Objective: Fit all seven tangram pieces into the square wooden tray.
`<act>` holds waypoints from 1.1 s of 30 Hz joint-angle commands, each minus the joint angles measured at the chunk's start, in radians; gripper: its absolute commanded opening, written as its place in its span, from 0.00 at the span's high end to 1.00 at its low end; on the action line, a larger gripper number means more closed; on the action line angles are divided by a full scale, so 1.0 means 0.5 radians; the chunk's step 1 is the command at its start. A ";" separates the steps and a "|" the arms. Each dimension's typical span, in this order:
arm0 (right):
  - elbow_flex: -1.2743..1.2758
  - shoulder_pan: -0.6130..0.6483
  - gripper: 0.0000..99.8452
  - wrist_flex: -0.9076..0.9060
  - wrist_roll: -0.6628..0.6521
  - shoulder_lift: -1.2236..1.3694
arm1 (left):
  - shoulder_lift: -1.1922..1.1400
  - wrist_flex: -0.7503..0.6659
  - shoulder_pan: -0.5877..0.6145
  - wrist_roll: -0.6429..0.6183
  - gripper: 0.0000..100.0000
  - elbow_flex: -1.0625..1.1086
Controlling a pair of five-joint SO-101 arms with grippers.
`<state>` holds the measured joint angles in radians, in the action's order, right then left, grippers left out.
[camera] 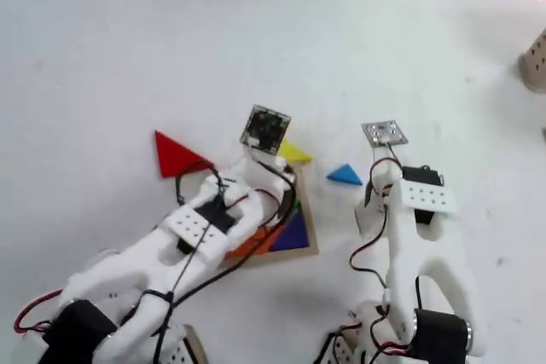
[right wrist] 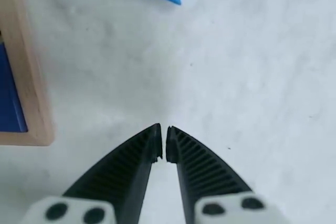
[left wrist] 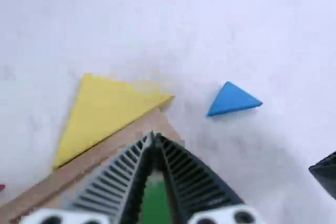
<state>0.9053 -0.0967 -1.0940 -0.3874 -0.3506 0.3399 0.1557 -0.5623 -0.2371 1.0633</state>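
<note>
Small triangle (camera: 345, 175) right of tray (camera: 310, 232)

Blue triangle (camera: 345, 175) beside wooden tray (camera: 310, 232)

We are seeing a tray (left wrist: 79, 169) of pale, smooth wood, a matt yellow triangle (left wrist: 102, 114) at its one o'clock, a matt blue triangle (left wrist: 231, 99) at two o'clock, and ribbed black plastic fingers (left wrist: 194, 177).
</note>
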 commanded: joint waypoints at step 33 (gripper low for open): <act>-0.009 -0.011 0.98 0.044 -0.021 -0.002 | -0.278 0.012 -0.041 0.021 0.98 -0.107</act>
<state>0.9053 -0.0967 -1.0848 -0.3874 -0.3506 0.1557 0.1634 -0.5900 -0.2355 1.0602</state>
